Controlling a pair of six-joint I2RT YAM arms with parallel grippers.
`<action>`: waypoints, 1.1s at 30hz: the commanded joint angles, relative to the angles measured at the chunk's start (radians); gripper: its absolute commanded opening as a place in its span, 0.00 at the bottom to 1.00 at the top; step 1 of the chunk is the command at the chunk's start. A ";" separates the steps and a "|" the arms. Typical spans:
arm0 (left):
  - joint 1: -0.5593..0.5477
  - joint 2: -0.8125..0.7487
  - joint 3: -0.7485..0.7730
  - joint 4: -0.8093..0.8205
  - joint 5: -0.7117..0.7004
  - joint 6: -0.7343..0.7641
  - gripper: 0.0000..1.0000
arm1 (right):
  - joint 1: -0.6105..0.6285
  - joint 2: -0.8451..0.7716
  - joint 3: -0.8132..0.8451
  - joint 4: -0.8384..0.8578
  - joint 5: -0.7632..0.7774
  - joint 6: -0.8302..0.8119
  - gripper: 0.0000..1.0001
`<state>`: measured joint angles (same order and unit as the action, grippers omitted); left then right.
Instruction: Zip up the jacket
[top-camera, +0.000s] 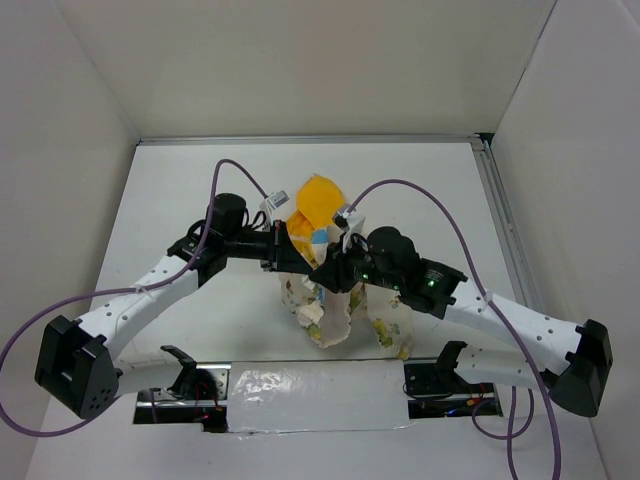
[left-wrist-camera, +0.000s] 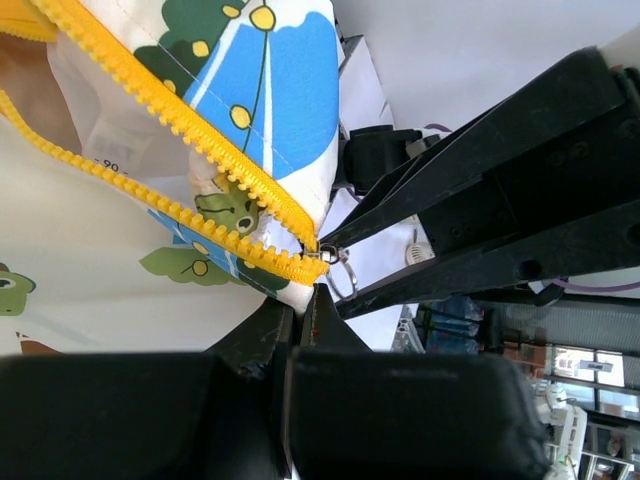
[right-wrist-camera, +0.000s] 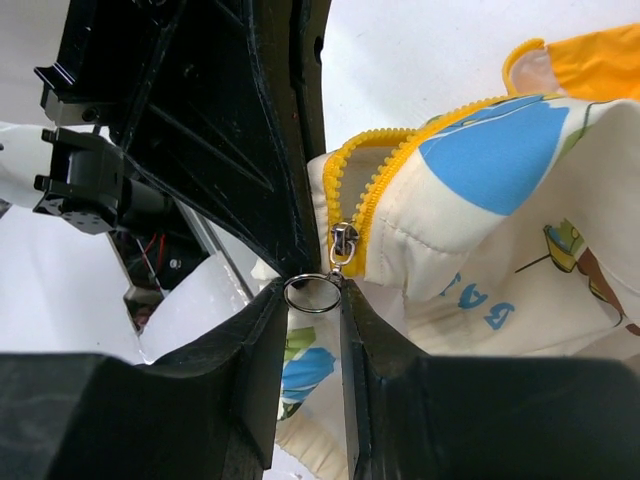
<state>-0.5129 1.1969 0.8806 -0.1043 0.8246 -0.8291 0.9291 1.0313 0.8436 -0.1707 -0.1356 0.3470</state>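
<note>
Two grippers meet at the middle of the table (top-camera: 180, 190), both busy with the jacket (top-camera: 330, 310), which is bunched up between them with its yellow hood (top-camera: 320, 198) on the far side. The left gripper (left-wrist-camera: 298, 318) has its fingers pressed together on the fabric edge just below the slider (right-wrist-camera: 343, 243). The right gripper (right-wrist-camera: 312, 305) is drawn in narrow around the metal pull ring (right-wrist-camera: 312, 293), which sits between its fingertips. In the left wrist view the yellow zipper teeth (left-wrist-camera: 150, 85) still run apart above the slider, so most of the zipping looks undone to me.

What worries me is that ring: it is thin and smooth, and a pull at a slant could let it slide out of the pinch. If the left hold gives, the soft fabric would simply travel along with the slider instead of closing. Loose lining could also get dragged into the teeth and jam them. The two grippers sit very close, so they might knock each other.

As for containers, I see none anywhere.
</note>
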 joint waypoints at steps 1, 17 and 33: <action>-0.006 -0.020 0.000 -0.006 0.030 0.050 0.00 | 0.001 -0.049 0.002 0.077 0.065 -0.002 0.24; -0.010 -0.040 -0.003 -0.035 0.033 0.117 0.00 | -0.003 -0.028 0.041 0.048 0.099 0.006 0.00; -0.059 0.004 0.032 -0.144 -0.087 0.232 0.00 | -0.015 0.133 0.339 -0.369 0.162 0.133 0.00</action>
<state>-0.5438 1.1938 0.8845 -0.1860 0.7628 -0.6525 0.9287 1.1671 1.1011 -0.4908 -0.0540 0.4534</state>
